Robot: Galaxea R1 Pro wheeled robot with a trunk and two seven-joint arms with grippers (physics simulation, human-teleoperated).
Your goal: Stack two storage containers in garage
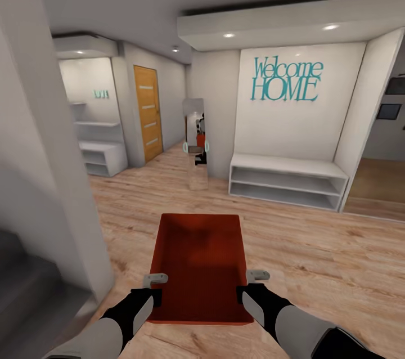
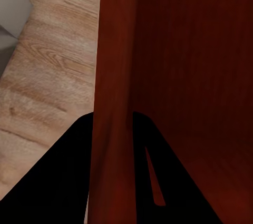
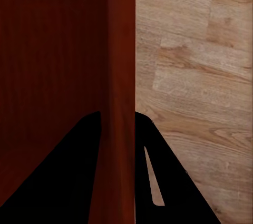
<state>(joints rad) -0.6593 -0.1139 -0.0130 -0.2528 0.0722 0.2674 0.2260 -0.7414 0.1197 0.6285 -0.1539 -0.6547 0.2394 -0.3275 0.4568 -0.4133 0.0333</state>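
Nearest, the left tool (image 1: 156, 287) and right tool (image 1: 252, 285) each clench a side wall of the lidless orange-red rectangular plastic bin (image 1: 198, 260), carried above the light wood plank floor (image 1: 315, 246). Wrist views show each wall pinched between black fingers (image 2: 63, 176). Beyond, the head view adds a white low shelf (image 1: 287, 182) and teal "Welcome HOME" lettering (image 1: 287, 80).

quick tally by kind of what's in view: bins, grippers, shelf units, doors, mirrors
orange-red storage container: 1
grippers: 2, left gripper and right gripper, each clamped on a side wall of the container
white shelf units: 2, and
wooden door: 1
standing mirror: 1
total: 7
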